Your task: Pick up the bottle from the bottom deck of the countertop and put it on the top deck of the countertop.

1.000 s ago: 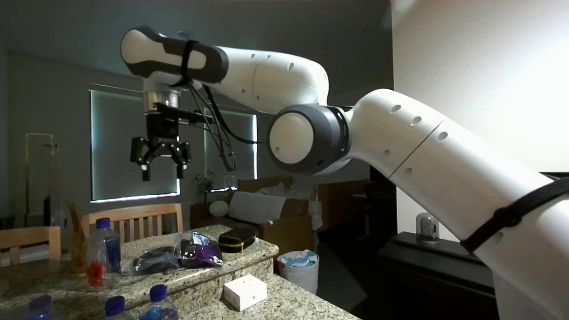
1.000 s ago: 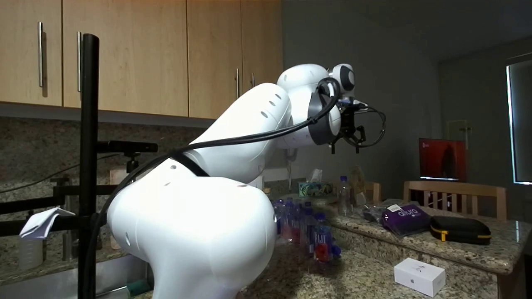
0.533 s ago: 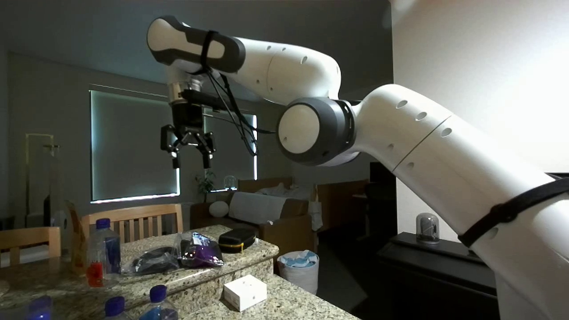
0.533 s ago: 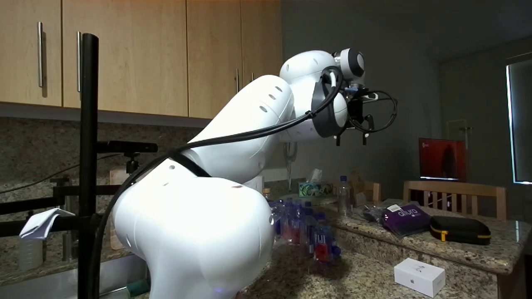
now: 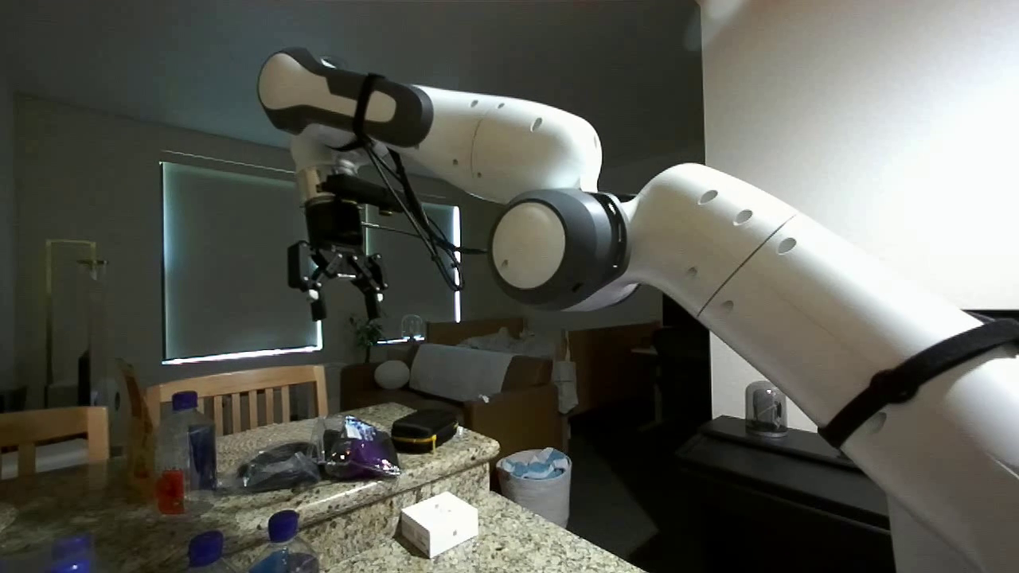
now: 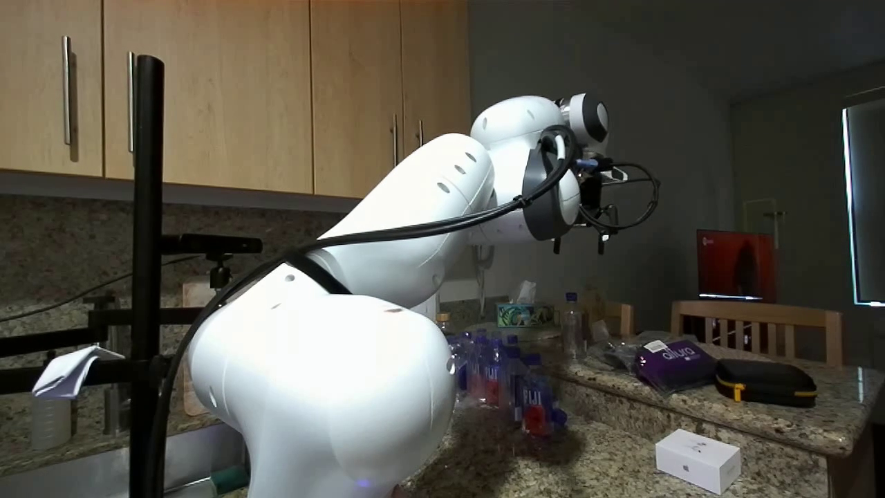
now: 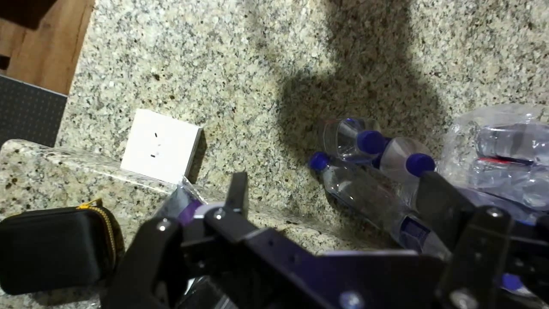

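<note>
Several clear bottles with blue caps and reddish lower bodies stand close together on the bottom deck; which one is meant I cannot tell. The front bottle has a blue label. In the wrist view one bottle lies over at a slant beside upright ones. Only bottle tops show at the low edge of an exterior view. The top deck is the raised granite ledge behind, also in an exterior view. My gripper is open and empty, high above the counter, fingers downward; its fingers show wide apart in the wrist view.
A white box sits on the bottom deck against the step. The top deck holds a purple bag, a black case and a standing bottle. Plastic-wrapped bottles lie at the wrist view's right.
My gripper has shifted rightward in an exterior view, rising first and then coming down a little with a slight tilt. It stays open. The bottles and box have not moved.
</note>
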